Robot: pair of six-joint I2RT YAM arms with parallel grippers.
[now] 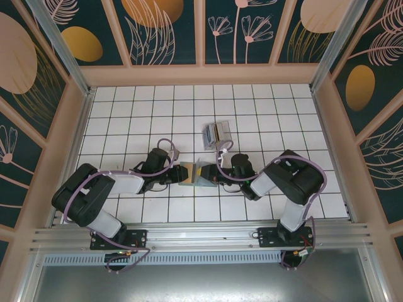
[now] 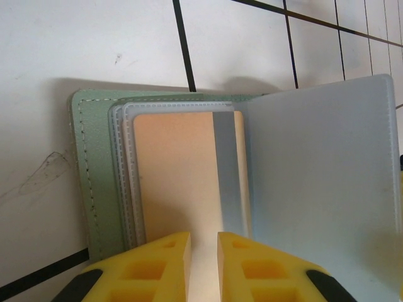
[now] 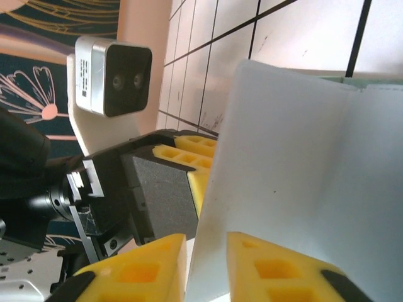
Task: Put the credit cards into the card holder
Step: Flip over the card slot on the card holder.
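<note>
Card holder: the grey-green card holder (image 1: 191,175) lies open on the tiled table (image 1: 126,113), between the two arms. Its cover is flat, with clear sleeves stacked on it.
Card at work: a tan card (image 2: 176,176) with a silver stripe lies face-up on the sleeve stack, within the cover's outline. Whether it already sits under a sleeve cannot be told.
Nearby: a small clear box (image 1: 216,133) stands just beyond the holder; its contents are too small to read.
Left gripper: on the left gripper (image 2: 203,267) the jaws are drawn close with a narrow gap left, and the tips are over the card's near end. Whether they pinch anything cannot be told.
Right gripper: the right gripper (image 3: 206,270) is part open at one sleeve leaf (image 3: 283,157), which stands upright off the stack.
Handling, card: judged light, stiff and slick-faced. It is too thin to lift off a flat surface — better taken by a short edge or pushed from its end.
Handling, sleeve: judged soft and floppy, apt to buckle or slip — hold it near the free edge, gently.
Risk: the holder looks light and may slide under a push unless pinned.
</note>
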